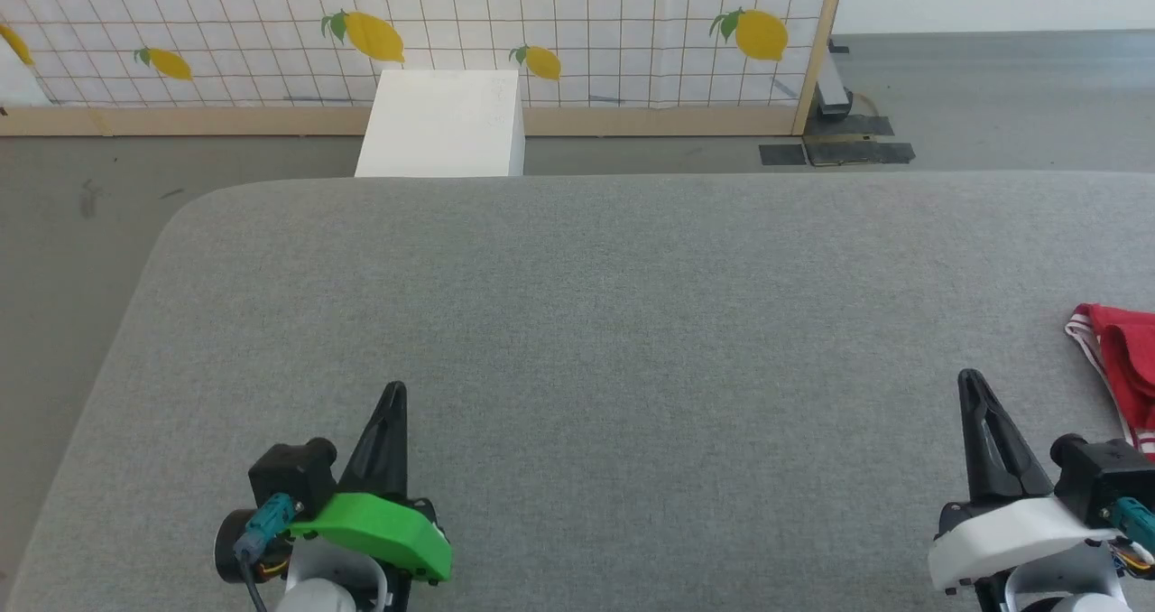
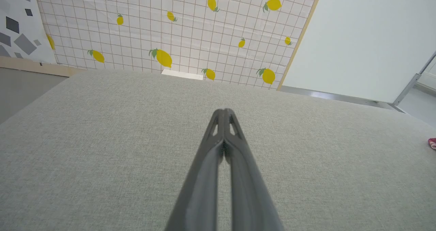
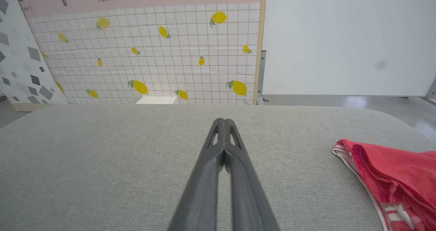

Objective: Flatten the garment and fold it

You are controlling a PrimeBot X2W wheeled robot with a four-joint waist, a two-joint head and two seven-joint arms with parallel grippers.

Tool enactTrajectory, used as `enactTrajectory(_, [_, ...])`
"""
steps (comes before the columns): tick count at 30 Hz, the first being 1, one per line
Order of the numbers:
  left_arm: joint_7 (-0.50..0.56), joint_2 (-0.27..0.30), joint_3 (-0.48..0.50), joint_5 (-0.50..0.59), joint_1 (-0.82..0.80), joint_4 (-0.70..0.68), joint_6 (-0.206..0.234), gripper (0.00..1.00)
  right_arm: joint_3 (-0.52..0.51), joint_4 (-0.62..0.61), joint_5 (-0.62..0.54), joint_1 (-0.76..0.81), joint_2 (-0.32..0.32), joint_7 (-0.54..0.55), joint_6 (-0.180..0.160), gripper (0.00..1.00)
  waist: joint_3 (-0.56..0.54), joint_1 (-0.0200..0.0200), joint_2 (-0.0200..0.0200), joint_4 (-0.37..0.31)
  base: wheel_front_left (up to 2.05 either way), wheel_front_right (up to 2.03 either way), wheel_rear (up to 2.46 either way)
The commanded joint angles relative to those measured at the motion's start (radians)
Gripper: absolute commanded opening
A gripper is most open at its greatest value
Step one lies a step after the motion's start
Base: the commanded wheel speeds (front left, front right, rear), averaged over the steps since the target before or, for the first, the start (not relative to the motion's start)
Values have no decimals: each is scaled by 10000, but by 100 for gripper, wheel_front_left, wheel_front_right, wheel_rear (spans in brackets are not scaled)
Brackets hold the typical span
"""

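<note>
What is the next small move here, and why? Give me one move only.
Probably open the right claw and swing it toward its own right, to the garment. The garment lies bunched at the right edge of the grey table, untouched. The right claw and the left claw are both shut and empty over bare surface, and the right one is nearer.

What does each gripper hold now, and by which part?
Nothing. The left gripper and the right gripper are shut and empty; the garment lies apart, untouched.
</note>
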Motion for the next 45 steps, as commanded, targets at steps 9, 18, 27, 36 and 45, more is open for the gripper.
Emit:
enactTrajectory(9, [231, -7, 119, 290, 125, -283, 116, 0, 122, -44, -98, -61, 4, 103, -2, 0, 0, 1, 0, -13, 0, 0, 0])
enactTrajectory(18, [411, -10, 193, 503, 187, -484, 175, 0, 207, -69, -157, -91, 6, 190, -3, 0, 0, 1, 0, -25, 0, 0, 0])
enactTrajectory(27, [588, -13, 266, 712, 247, -681, 231, 0, 291, -93, -214, -121, 8, 275, -4, 0, 1, 1, 0, -37, 0, 0, 0])
enactTrajectory(36, [769, -17, 341, 926, 308, -884, 290, 0, 376, -118, -273, -152, 10, 363, -5, 0, 1, 1, 0, -49, 0, 0, 0])
enactTrajectory(45, [950, -20, 415, 1139, 370, -1086, 348, 0, 462, -143, -331, -182, 12, 450, -7, 0, 1, 1, 0, -62, 0, 0, 0])
